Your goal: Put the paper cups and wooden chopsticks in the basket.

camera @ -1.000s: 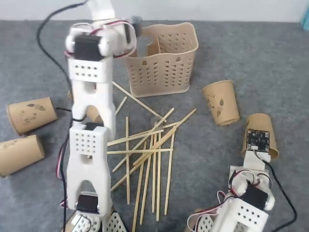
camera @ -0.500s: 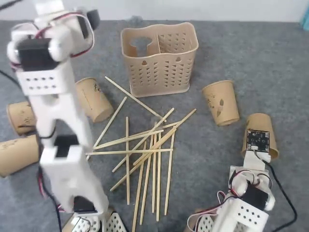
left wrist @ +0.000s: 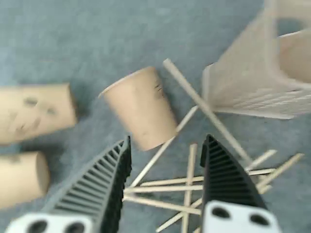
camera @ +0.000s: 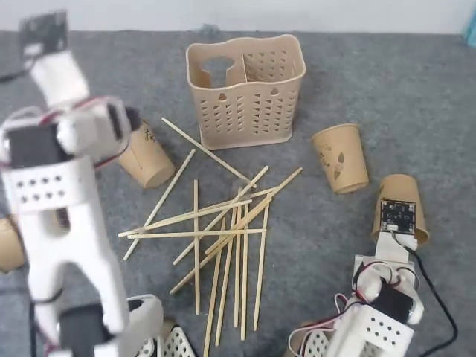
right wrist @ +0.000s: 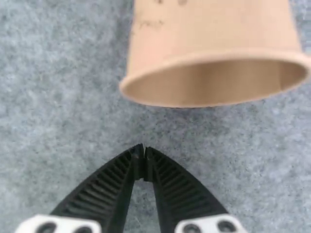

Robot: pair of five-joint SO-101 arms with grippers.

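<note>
Well, wrist views give finger states: left end effector [left wrist: 168,141] spread wide, empty, over a lying cup [left wrist: 141,109] and chopsticks [camera: 239,245]; right end effector [right wrist: 144,148] closed, empty, facing another cup [right wrist: 214,53]. High view: basket [camera: 245,111] upper centre; left-edge cup [camera: 6,249] half hidden by arm [camera: 59,193].

A grey, felt-like cloth [camera: 394,82] spreads flat across the whole working area, and its fuzzy, faintly mottled nap is plain in the right wrist view. Along its far side in the high view runs a pale strip [camera: 312,13]. A teal object [camera: 471,31] sits at the strip's right end, cut off by the edge.
</note>
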